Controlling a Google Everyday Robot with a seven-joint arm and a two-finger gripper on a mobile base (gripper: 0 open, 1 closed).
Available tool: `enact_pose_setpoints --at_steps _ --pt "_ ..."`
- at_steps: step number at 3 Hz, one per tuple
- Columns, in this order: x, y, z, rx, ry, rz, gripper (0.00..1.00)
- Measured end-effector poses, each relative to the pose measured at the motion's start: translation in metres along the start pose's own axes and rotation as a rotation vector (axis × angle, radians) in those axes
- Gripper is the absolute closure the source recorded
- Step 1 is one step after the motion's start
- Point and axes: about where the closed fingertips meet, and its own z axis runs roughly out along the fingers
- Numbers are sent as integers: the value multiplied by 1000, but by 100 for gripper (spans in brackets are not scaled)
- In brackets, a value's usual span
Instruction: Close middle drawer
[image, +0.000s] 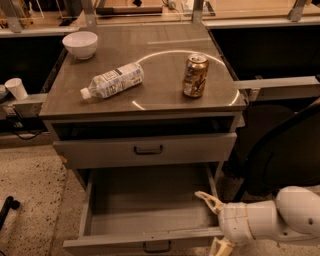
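Note:
The middle drawer (150, 210) is pulled far out of the gray cabinet. Its deep plain box is empty, and its front (145, 243) with a small dark pull sits at the bottom edge of the view. My gripper (206, 223) is at the drawer's front right corner, coming in from the right on a white arm (270, 220). It is open: one finger (207, 200) lies over the drawer's right wall inside the box, and the other (220, 247) is outside by the front.
The upper drawer front (145, 150) stands slightly out, with a dark gap above it. On the cabinet top (160, 45) are a white bowl (80, 44), a lying plastic bottle (112, 80) and an upright can (195, 75). A dark chair (280, 150) stands to the right.

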Motion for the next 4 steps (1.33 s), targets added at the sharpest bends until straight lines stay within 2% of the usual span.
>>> enact_pose_setpoints --at_steps 1,3,4 --pt "29 -2 30 6 31 12 16" --pt "78 -3 66 -22 38 25 63" --pt "102 4 84 -44 53 24 86"
